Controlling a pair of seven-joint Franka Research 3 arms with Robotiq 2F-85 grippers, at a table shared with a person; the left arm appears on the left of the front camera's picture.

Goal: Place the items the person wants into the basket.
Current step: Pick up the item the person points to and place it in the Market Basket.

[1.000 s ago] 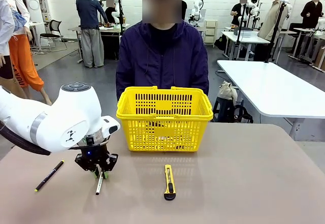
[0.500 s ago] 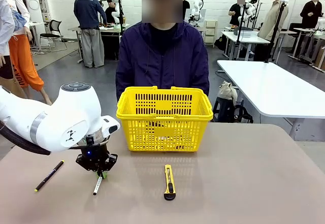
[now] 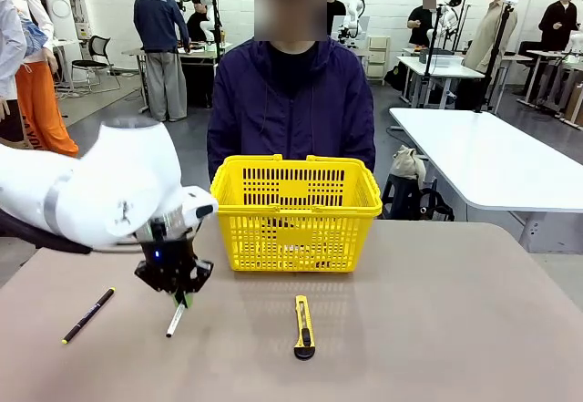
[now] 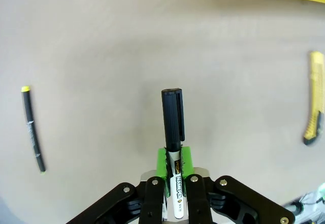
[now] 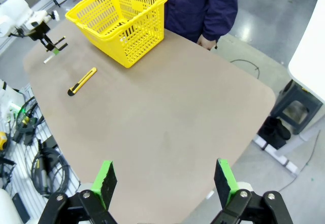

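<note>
My left gripper (image 3: 178, 296) is shut on the white-barrelled marker (image 3: 174, 321), which hangs tilted from its fingers just over the table, left of the yellow basket (image 3: 294, 211). In the left wrist view the green pads (image 4: 161, 159) clamp the white barrel (image 4: 176, 196), and the black cap (image 4: 171, 116) sticks out ahead. The person (image 3: 291, 101) in a dark jacket stands behind the basket. My right gripper (image 5: 163, 181) hangs open, high above the table's right end, with nothing between its fingers. From there I see the basket (image 5: 122, 21) and the left gripper (image 5: 48, 40) far off.
A yellow-and-black utility knife (image 3: 303, 326) lies in front of the basket, also seen as a knife (image 4: 312, 125) from the left wrist. A thin black pen (image 3: 88, 314) lies to the left of my left gripper. Bare tabletop stretches to the right.
The left gripper closed on the marker and lifted it slightly off the table; the arm rose a little. The right gripper stayed open.
</note>
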